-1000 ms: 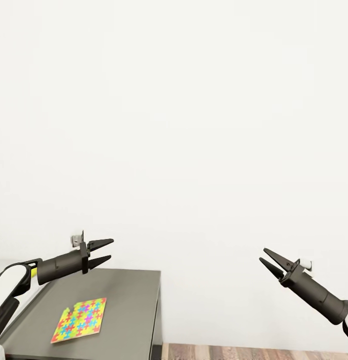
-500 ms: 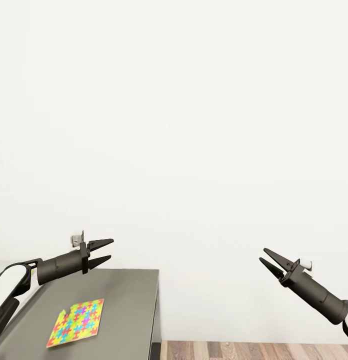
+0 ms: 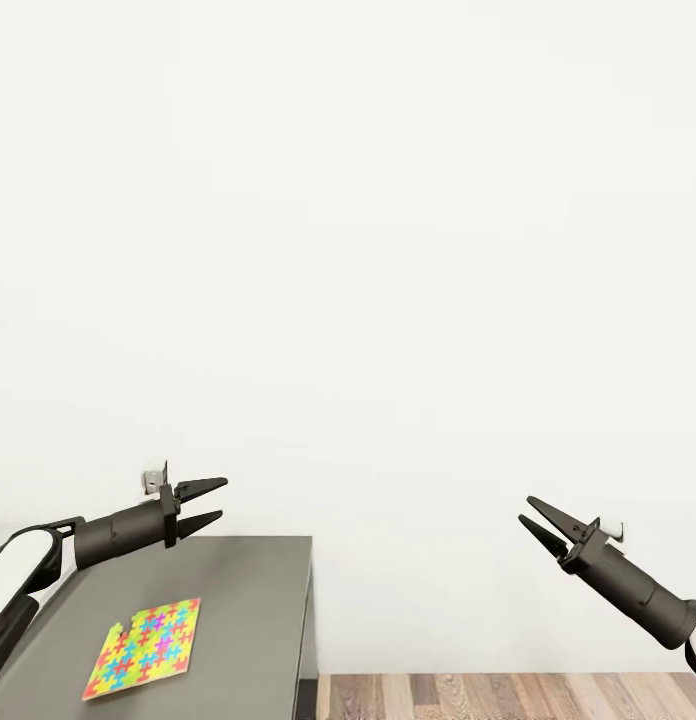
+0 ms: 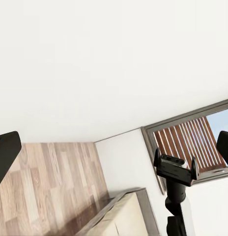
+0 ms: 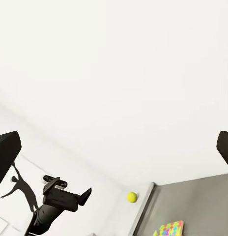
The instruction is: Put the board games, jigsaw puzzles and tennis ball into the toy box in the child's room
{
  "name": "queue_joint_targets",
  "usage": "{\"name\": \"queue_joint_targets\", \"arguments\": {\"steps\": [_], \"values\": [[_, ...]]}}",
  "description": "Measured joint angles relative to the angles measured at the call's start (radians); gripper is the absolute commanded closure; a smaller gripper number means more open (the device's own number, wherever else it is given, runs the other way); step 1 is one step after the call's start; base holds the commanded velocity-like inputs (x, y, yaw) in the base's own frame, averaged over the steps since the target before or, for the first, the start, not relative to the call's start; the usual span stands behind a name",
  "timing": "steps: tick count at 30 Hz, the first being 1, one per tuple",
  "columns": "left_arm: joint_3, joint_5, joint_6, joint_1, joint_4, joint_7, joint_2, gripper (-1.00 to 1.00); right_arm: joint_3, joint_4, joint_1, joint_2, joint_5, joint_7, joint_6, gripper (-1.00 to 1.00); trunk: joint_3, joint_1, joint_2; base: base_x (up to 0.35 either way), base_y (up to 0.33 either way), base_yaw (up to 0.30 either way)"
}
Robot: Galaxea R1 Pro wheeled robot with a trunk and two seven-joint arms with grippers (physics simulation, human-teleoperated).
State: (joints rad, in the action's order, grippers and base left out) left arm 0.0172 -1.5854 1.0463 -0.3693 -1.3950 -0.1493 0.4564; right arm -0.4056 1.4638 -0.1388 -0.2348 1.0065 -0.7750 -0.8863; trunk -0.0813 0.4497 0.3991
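I am on the approach, not yet at any grasp. My left pincer hangs above the far edge of a dark grey desk, its fingers apart and holding nothing. My right pincer is raised well off to the side over the wood floor, also apart and empty. One jigsaw puzzle lies flat on the desk, below and nearer to me than the left pincer. In the right wrist view the tennis ball shows as a small yellow-green dot just beside the desk's edge; I cannot tell whether it rests on anything.

I judge the puzzle the nearest toy. Next I must drop the left pincer toward one puzzle edge, since a thin flat square gives little to grip.
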Motion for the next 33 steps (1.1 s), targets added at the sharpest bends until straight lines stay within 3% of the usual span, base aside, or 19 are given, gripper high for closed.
{"name": "queue_joint_targets", "arguments": {"steps": [33], "values": [[-0.001, 0.0, 0.0, 0.0, 0.0, 0.0, 0.001, -1.0, 0.0, 0.001, 0.0, 0.0, 0.0, 0.0, 0.001, -1.0, 0.044, 0.0, 0.0, -0.022, -0.011, -0.049]]}}
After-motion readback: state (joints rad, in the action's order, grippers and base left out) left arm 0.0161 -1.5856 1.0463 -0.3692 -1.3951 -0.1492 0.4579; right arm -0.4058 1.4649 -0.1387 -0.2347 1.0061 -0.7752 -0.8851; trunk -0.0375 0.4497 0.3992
